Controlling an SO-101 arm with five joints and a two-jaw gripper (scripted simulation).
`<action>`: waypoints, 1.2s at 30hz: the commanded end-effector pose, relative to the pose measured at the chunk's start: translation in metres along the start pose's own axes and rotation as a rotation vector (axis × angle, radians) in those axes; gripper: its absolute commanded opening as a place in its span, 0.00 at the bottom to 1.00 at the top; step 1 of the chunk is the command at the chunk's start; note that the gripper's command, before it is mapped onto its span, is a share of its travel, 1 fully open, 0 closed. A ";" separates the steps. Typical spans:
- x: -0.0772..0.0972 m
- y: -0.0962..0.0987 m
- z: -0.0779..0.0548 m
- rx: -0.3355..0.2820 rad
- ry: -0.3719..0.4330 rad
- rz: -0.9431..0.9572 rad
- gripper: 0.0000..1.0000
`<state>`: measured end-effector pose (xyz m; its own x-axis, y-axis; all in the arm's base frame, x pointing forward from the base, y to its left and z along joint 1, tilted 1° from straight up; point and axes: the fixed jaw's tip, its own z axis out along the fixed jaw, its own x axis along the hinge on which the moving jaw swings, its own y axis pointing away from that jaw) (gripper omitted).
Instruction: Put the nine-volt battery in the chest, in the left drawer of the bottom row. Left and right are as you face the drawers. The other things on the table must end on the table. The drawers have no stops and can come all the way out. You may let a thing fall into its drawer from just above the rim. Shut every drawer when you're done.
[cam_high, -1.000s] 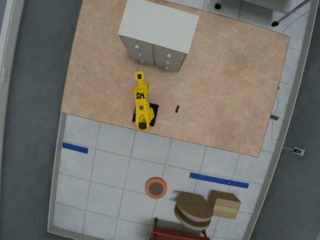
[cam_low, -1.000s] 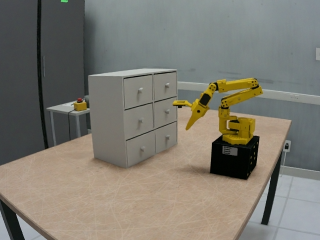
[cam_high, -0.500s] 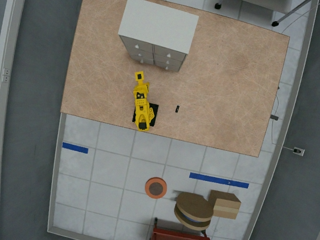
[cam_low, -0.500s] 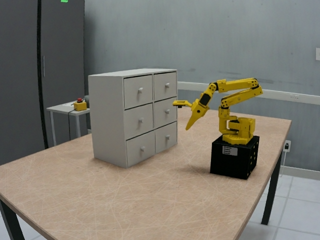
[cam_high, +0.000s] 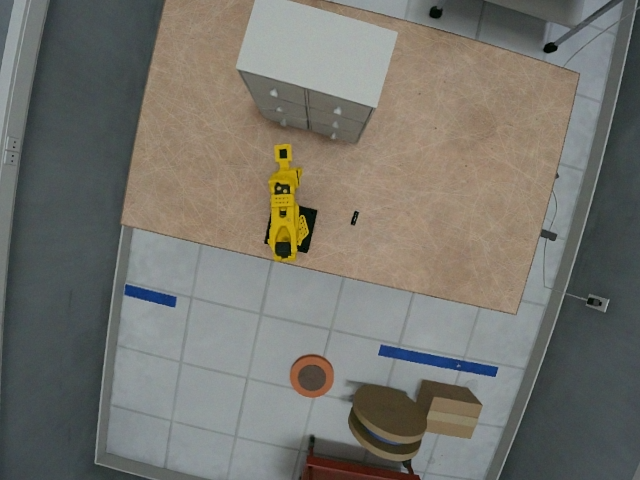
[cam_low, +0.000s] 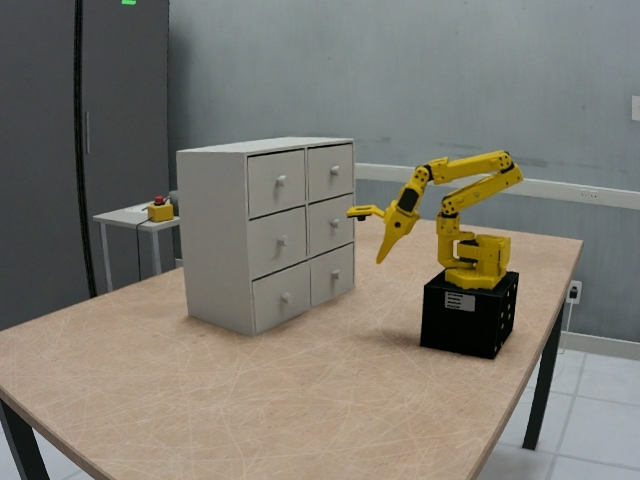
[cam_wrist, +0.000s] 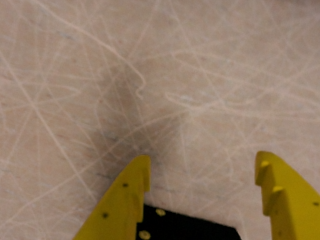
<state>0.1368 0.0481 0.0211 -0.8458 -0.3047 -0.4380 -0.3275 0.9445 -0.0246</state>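
Note:
The pale grey chest (cam_high: 317, 49) (cam_low: 217, 237) has six drawers, all shut. The left drawer of the bottom row (cam_low: 271, 310) is flush with the front. My gripper (cam_low: 381, 258) (cam_wrist: 202, 162) points down in front of the chest, above the table. Its fingers stand apart with nothing between them. A small black thing with pale marks (cam_high: 354, 218) lies on the table to the right of my base. It is too small to tell whether it is the nine-volt battery, and it does not show in the other views.
My black base box (cam_high: 309, 240) (cam_low: 457, 320) stands near the table's front edge; its corner (cam_wrist: 185, 225) shows at the bottom of the wrist view. The wooden table (cam_high: 465, 206) (cam_low: 258, 403) carries the chest at its back.

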 end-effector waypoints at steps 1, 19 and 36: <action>0.003 -0.009 0.000 0.020 0.095 0.065 0.26; 0.026 -0.036 0.006 0.041 0.447 0.281 0.36; 0.026 -0.036 0.006 0.041 0.447 0.281 0.40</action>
<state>0.1284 0.0077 0.0038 -0.9985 -0.0549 -0.0077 -0.0549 0.9985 -0.0015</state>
